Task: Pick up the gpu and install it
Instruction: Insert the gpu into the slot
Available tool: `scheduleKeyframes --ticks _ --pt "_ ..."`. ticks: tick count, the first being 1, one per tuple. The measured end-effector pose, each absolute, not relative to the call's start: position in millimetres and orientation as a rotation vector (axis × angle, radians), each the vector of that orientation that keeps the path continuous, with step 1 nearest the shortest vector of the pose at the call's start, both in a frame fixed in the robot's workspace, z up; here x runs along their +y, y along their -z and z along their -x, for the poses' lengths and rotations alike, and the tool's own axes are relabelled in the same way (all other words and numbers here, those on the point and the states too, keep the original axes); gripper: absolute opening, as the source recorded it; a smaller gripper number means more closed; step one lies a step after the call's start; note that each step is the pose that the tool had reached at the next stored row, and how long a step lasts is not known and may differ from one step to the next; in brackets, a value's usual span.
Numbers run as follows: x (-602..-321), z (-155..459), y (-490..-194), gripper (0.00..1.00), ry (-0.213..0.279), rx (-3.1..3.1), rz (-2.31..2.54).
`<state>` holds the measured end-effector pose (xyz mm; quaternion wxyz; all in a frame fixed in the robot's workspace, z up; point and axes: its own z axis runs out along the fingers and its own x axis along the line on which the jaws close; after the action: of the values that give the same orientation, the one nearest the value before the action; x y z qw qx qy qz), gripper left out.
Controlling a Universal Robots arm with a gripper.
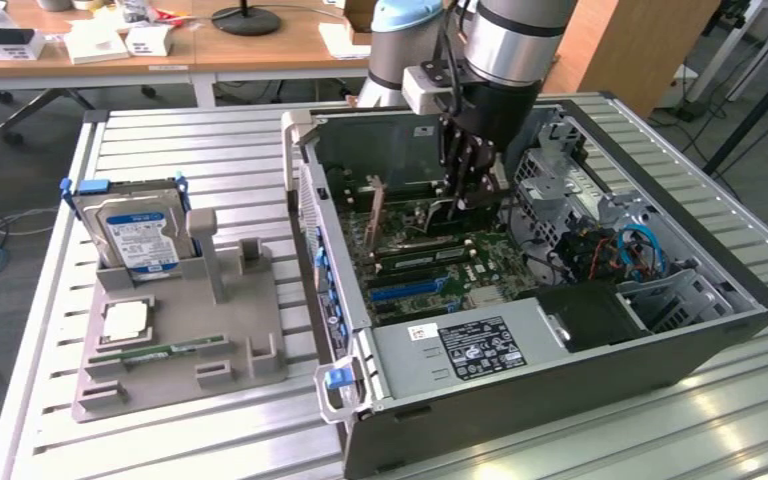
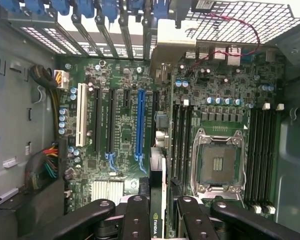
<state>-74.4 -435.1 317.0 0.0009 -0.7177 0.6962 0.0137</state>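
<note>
The gpu [image 2: 158, 180] is held edge-down between the closed-in fingers of the gripper [image 2: 157, 207] above the motherboard [image 2: 120, 135], at the 12 o'clock end of the case [image 1: 598, 390] in the exterior view; the installing step is judged in hand, and alignment with the blue slot [image 2: 139, 125] is called for

In the wrist view the gpu [image 2: 158, 185] stands edge-on between the fingers [image 2: 135, 220] of the claw [image 2: 160, 201], which grip it. Both flat faces are hidden, and its near end runs off the picture's edge. In the exterior view the claw covers part of the card, so how low it sits inside the case [image 1: 531, 400] cannot be told. The arm [image 1: 518, 40] is cut off at the top edge. The print on the power supply label [image 1: 475, 347] is too small to read.
</note>
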Motion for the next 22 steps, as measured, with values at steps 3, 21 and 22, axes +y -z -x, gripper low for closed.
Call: scheduleKeyframes --ticks 3,21,22 --pt "-438.1 75.1 -316.8 0.26 -0.043 2.184 2.255" --pt "-444.2 77.1 -295.0 0.26 -0.043 2.176 2.263" --pt "-444.4 77.4 -290.0 0.26 -0.043 2.172 2.267"
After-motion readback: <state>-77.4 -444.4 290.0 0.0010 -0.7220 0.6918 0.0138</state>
